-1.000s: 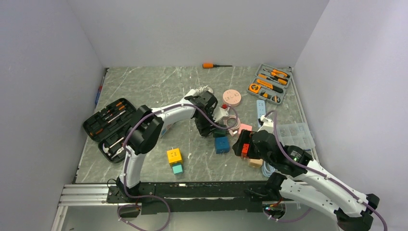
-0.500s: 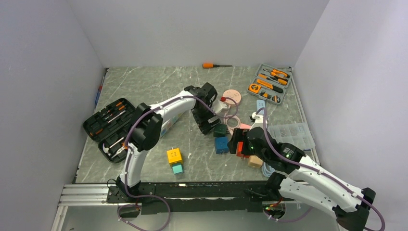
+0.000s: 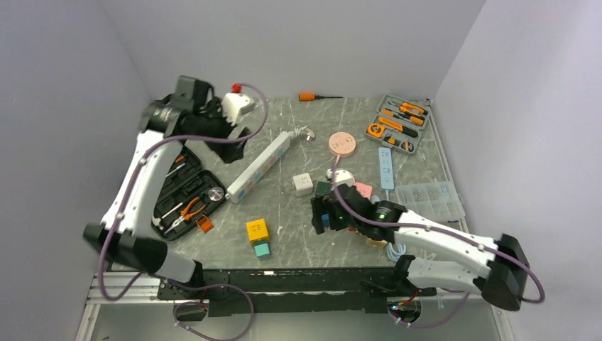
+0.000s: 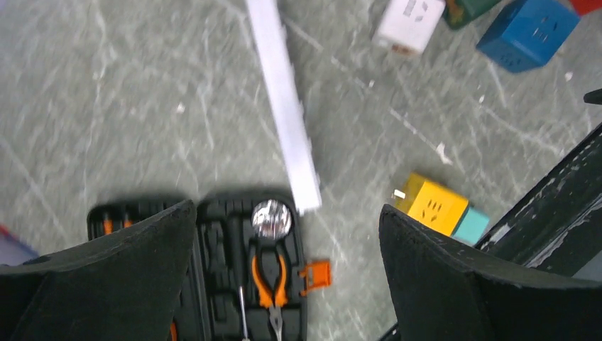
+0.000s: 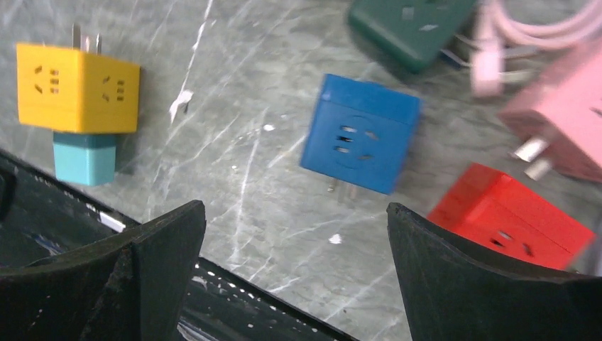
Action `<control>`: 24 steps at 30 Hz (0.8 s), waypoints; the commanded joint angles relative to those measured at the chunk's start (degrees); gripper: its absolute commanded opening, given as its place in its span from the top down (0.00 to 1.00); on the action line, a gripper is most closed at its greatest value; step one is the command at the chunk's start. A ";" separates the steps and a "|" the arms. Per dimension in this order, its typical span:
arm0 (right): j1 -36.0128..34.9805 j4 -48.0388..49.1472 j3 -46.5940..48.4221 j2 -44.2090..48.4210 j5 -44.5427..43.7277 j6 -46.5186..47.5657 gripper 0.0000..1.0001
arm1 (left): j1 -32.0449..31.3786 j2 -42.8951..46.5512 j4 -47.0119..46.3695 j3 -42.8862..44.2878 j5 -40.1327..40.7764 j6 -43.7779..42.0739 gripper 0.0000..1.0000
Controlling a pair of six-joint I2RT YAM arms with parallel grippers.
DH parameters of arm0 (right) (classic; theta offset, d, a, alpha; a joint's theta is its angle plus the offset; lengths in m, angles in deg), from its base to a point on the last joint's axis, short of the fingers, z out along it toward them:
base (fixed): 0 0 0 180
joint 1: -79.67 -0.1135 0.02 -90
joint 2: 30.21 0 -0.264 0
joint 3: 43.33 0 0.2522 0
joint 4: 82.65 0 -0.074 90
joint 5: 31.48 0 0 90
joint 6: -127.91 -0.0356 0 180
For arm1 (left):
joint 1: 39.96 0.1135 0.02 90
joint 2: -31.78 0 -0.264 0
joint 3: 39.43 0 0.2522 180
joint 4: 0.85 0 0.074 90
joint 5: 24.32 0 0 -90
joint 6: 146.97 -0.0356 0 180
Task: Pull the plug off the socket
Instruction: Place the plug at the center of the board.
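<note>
Teal plug (image 3: 262,249), on yellow socket's (image 3: 257,229) near side, is located left of the spread right end effector (image 3: 321,215); left end effector (image 3: 228,142), also spread, is held well apart.

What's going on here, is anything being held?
Nothing is held. The left gripper is open and raised high over the left side of the table, looking down on the white power strip. A white plug lies on the table apart from the strip, so the pull looks done. The right gripper is open too, low over a blue socket cube and not gripping it.
</note>
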 commanded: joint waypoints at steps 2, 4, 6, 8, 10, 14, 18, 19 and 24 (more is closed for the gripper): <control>-8.18 7.83 8.45 -10.23 0.05 6.62 0.00 | 6.20 9.96 4.53 -12.85 -0.65 -4.51 0.01; -10.56 9.41 11.51 -14.98 1.17 8.69 0.00 | 8.13 13.55 4.12 -17.71 -0.15 -4.97 0.01; -12.27 10.77 14.54 -19.58 2.45 10.96 0.00 | 9.34 16.93 2.82 -22.67 1.14 -5.08 0.01; -13.61 11.50 17.72 -24.15 2.53 12.87 0.00 | 10.28 19.98 0.73 -28.02 3.00 -5.02 0.01; -14.41 12.19 21.41 -28.42 2.64 14.54 0.00 | 10.65 23.02 -1.28 -31.67 5.53 -4.86 0.01; -15.12 12.50 29.38 -38.49 2.21 18.07 0.00 | 11.16 26.52 -3.58 -35.66 8.31 -4.21 0.01; -15.76 12.04 36.95 -46.27 1.88 20.37 0.00 | 11.21 28.18 -3.50 -36.50 9.21 -3.65 0.01; -15.86 11.96 38.28 -48.02 2.14 20.62 0.00 | 11.21 28.52 -3.28 -36.47 9.60 -3.70 0.00; -15.95 13.09 41.27 -53.62 2.20 20.75 0.00 | 11.26 30.82 -3.68 -36.88 10.96 -3.73 0.01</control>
